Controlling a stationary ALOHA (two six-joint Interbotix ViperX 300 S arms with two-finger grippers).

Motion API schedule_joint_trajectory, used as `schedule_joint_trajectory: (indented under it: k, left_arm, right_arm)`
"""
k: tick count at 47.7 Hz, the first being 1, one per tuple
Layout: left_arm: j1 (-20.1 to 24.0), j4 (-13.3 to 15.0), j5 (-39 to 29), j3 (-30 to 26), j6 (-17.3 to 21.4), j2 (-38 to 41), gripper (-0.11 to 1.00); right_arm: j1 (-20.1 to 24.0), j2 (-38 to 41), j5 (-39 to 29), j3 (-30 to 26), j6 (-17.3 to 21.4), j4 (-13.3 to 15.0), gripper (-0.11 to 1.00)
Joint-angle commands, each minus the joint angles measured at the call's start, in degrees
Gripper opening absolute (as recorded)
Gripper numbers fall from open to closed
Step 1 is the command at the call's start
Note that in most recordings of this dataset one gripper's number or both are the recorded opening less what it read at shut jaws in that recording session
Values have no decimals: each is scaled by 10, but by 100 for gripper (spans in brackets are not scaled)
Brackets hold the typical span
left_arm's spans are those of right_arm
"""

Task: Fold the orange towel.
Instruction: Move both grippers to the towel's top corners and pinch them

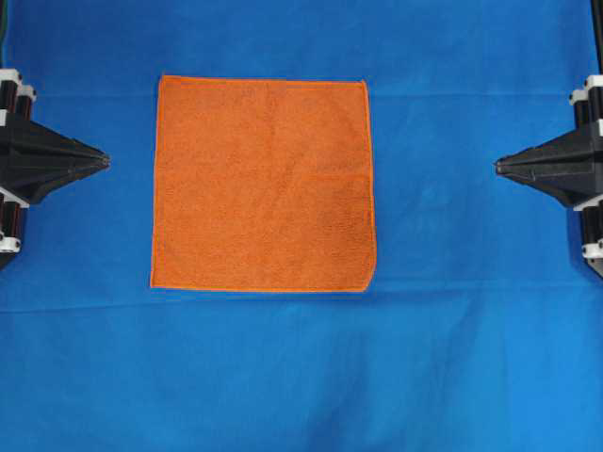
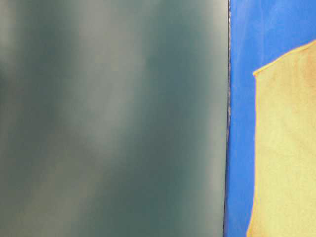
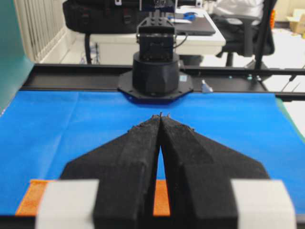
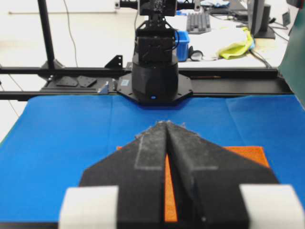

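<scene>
Orange towel lies flat, fully spread, on the blue cloth covering the bench, a bit left of centre and towards the far edge in the overhead view. One faint crease near its right side. Left tool and right tool sit at opposite edges, tips pointing inward, both well clear of the towel. Both are closed tight, gripping nothing. Nothing lies between either tool and the towel. Table-level view is mostly blocked by a blurred dark panel.

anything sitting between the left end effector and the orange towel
Nothing: the overhead view shows only bare large blue cloth between the shut left end effector and the square bright-orange terry towel.
</scene>
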State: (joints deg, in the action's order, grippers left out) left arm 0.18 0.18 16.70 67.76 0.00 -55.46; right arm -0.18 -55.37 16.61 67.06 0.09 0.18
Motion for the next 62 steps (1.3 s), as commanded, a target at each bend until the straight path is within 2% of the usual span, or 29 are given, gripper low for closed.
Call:
schedule_joint_trajectory:
  k: [1,11,18,29,33,37,39,42,46,49,54,62]
  left_arm:
    - [0,11,-10,-10,2,4,1]
    - [42,12,-38,-7,-1,17,1]
    - [84,13,-54,-2,-3,46,1]
    - [146,13,-52,8,-4,93,2]
    - [180,15,-41,17,-4,118,16]
    - [213,15,-18,26,-5,148,40]
    - [232,15,1,32,-7,170,55]
    - [254,15,22,36,-7,198,73]
    - [279,14,49,40,-7,248,90]
    - [295,15,67,39,-7,284,93]
    - [317,15,96,33,-4,347,92]
    - [334,15,124,10,4,439,92]
  right_arm:
    - [-6,9,4,-18,1,-4,2]
    - [-60,65,-41,-51,13,-9,2]
    - [-115,134,-73,-76,22,-9,2]
    - [-192,272,-71,-112,23,-9,2]
    - [-209,322,-69,-132,22,-9,2]
    - [-231,380,-67,-154,22,-9,6]
    - [-239,404,-64,-163,22,-7,16]
    - [-251,442,-59,-177,19,-6,37]
    - [-264,495,-47,-196,16,-2,58]
    - [-271,524,-40,-208,15,2,62]
    - [-284,569,-37,-227,15,7,58]
    - [-294,617,-31,-242,15,9,57]
